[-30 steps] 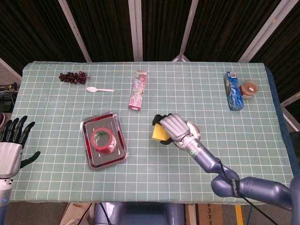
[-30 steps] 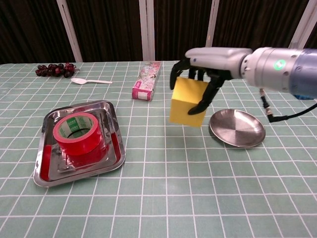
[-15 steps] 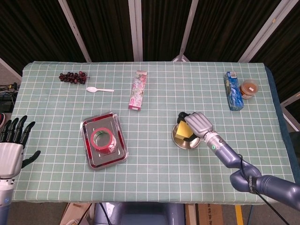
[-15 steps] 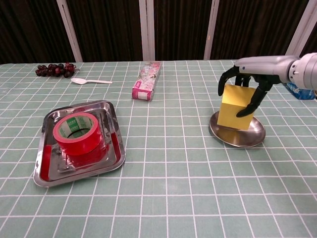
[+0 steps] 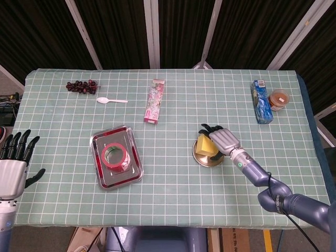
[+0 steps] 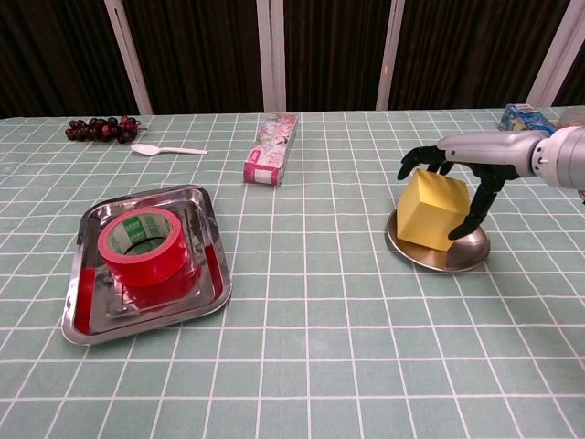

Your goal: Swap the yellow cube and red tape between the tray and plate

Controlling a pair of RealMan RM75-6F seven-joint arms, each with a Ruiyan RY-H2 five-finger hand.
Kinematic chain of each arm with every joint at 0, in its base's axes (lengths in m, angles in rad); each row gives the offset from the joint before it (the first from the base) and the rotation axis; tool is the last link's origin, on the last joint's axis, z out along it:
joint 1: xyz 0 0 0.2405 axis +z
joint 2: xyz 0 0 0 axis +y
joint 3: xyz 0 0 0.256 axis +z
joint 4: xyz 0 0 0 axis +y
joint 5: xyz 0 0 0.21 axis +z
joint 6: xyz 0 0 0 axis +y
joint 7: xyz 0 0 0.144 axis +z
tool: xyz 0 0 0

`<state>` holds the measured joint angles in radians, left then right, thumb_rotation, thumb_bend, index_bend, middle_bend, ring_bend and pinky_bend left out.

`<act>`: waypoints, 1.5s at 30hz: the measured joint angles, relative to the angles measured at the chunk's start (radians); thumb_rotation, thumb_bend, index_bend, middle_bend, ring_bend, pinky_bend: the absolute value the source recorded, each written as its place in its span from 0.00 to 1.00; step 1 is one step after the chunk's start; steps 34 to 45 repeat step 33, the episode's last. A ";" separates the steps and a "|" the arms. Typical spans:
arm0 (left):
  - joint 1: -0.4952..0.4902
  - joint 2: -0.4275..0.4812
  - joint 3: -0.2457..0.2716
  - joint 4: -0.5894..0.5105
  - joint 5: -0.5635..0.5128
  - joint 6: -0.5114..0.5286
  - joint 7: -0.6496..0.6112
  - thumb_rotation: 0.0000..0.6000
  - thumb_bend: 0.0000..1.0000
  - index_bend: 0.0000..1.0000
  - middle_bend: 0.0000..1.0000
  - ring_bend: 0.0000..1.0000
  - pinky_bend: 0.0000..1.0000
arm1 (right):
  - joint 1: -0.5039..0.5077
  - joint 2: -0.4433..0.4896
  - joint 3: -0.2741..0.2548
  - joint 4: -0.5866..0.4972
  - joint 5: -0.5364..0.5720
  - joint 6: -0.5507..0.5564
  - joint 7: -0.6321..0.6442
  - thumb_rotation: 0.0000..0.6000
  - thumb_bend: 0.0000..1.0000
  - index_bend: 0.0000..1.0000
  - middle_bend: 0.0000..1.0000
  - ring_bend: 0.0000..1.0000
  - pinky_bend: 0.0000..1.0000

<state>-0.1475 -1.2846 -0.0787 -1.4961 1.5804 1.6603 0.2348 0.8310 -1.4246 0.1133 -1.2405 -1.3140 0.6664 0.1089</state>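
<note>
Seen from the head view: a bench (image 5: 173, 181) under a green checked cloth, with a steel tray (image 5: 134, 165) left of centre holding the red tape (image 5: 113, 155) lying flat inside it. To the right, a round steel plate (image 5: 207, 161) carrying the yellow cube (image 5: 203, 146), tilted rather than flat. Over the cube, the right hand (image 5: 224, 140), dark fingers (image 5: 206, 127) spread across the top and far side; whether gripping or only resting on it, cannot tell from above. At the lower left edge, off the bench, the left hand (image 5: 13, 168), fingers straight and apart, holding nothing. Along the far side: a bunch of grapes (image 5: 81, 85), a white spoon (image 5: 110, 100) just beside them, a pink box (image 5: 155, 101) near the middle, and at the far right a blue carton (image 5: 261, 101) touching a small brown-lidded cup (image 5: 279, 99). From the chest view: tray (image 6: 78, 306) at the left with the red tape (image 6: 146, 245) upright on its flat face, filling most of the middle. Yellow cube (image 6: 433, 208) sitting in the plate (image 6: 462, 257), one corner raised, leaning. Right hand (image 6: 457, 163) arched above it, thumb down the cube's right face, other fingers (image 6: 413, 165) curled over the top left edge, loosely cupped around the cube, touching it. Pink box (image 6: 271, 148), spoon (image 6: 167, 148) and grapes (image 6: 101, 127) at the back; blue carton (image 6: 523, 116) only partly visible behind the forearm. Left hand outside this view.
</note>
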 measured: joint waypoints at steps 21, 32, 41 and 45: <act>0.019 0.039 -0.001 -0.099 -0.106 -0.086 0.051 1.00 0.05 0.13 0.00 0.00 0.06 | -0.358 0.403 -0.019 -0.514 -0.030 0.553 -0.167 1.00 0.05 0.12 0.00 0.12 0.03; 0.056 0.089 0.016 -0.147 -0.151 -0.104 0.038 1.00 0.05 0.13 0.00 0.00 0.06 | -0.682 0.311 -0.163 -0.353 -0.209 0.947 -0.207 1.00 0.05 0.12 0.00 0.10 0.00; 0.058 0.090 0.018 -0.145 -0.141 -0.100 0.027 1.00 0.05 0.13 0.00 0.00 0.06 | -0.688 0.306 -0.162 -0.352 -0.214 0.960 -0.222 1.00 0.05 0.12 0.00 0.10 0.00; 0.058 0.090 0.018 -0.145 -0.141 -0.100 0.027 1.00 0.05 0.13 0.00 0.00 0.06 | -0.688 0.306 -0.162 -0.352 -0.214 0.960 -0.222 1.00 0.05 0.12 0.00 0.10 0.00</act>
